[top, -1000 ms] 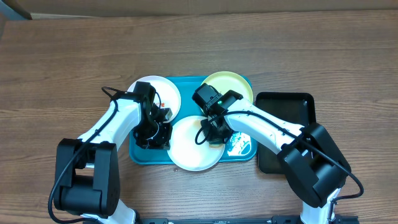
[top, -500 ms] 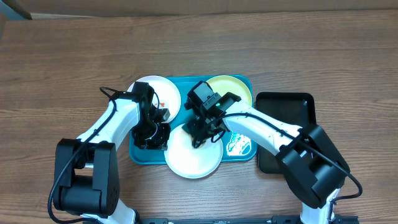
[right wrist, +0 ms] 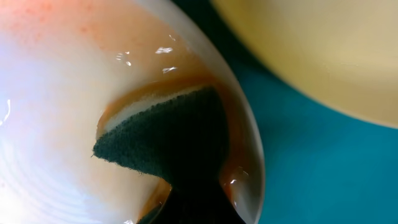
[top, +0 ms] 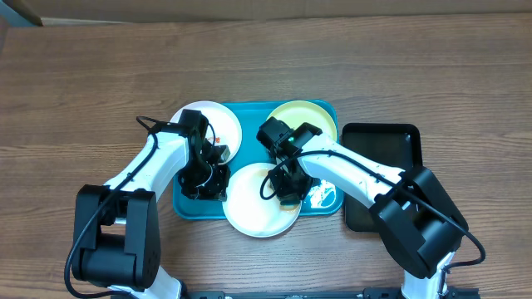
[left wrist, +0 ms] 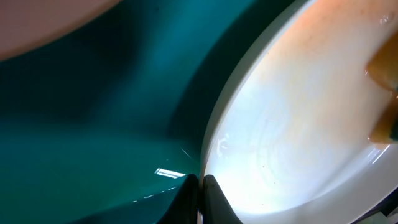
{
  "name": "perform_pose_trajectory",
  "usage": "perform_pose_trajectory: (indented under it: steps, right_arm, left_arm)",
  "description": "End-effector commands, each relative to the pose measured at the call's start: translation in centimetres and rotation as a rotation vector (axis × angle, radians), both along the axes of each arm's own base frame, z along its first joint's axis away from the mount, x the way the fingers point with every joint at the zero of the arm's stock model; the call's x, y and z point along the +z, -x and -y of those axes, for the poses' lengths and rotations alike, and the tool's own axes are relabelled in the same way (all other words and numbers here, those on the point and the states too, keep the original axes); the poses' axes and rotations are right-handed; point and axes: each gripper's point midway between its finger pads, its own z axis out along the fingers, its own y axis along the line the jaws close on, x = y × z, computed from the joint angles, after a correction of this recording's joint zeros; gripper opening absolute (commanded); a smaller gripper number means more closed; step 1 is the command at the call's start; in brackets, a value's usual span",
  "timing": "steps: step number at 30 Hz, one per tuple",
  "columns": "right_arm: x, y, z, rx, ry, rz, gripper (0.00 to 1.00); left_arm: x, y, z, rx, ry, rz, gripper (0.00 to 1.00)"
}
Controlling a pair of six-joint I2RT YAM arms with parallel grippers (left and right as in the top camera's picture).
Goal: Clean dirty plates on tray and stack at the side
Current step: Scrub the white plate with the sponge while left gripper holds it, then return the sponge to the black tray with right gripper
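Observation:
The turquoise tray [top: 187, 203] carries three plates: a white one [top: 218, 124] at the back left, a yellow-green one [top: 309, 118] at the back right, and a white front plate [top: 253, 208] that overhangs the tray's front edge. My left gripper [top: 208, 184] is shut on that front plate's left rim [left wrist: 214, 143], its fingertips [left wrist: 208, 190] pinching the edge. My right gripper [top: 287, 187] is shut on a dark green sponge [right wrist: 168, 137], which is pressed onto the plate's [right wrist: 56, 124] right side beside the rim. Orange sauce film shows around the sponge.
A black tray [top: 382, 141] lies right of the turquoise tray. A white speckled patch [top: 322, 193] sits on the turquoise tray's front right. The yellow-green plate [right wrist: 323, 56] lies close past the sponge. Wooden table surrounds all.
My right gripper swept the sponge from the front plate's upper left across to its right side. The plate shifted slightly. My left gripper kept its hold on the rim.

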Motion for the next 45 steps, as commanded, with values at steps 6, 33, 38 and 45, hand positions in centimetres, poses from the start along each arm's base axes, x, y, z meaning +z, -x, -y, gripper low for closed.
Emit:
perform_pose_trajectory:
  steps: [6,33,38,45]
  right_arm:
    - [5.4,-3.9,2.1,-0.153,0.037,0.239,0.04]
    - [11.7,-5.1,20.9,-0.73,-0.11,0.2,0.04]
    - [9.1,-4.2,21.2,-0.729,-0.134,0.153,0.04]
    - [6.7,-3.0,21.2,-0.732,-0.121,0.123,0.04]
  left_arm:
    - [0.3,-0.6,-0.5,0.009,-0.025,0.021,0.04]
    - [12.2,-5.3,-4.0,0.037,-0.326,0.6,0.04]
    - [14.1,-6.0,-3.1,-0.024,-0.437,0.711,0.04]
    - [17.0,-6.8,-0.9,-0.076,-0.567,0.865,0.04]
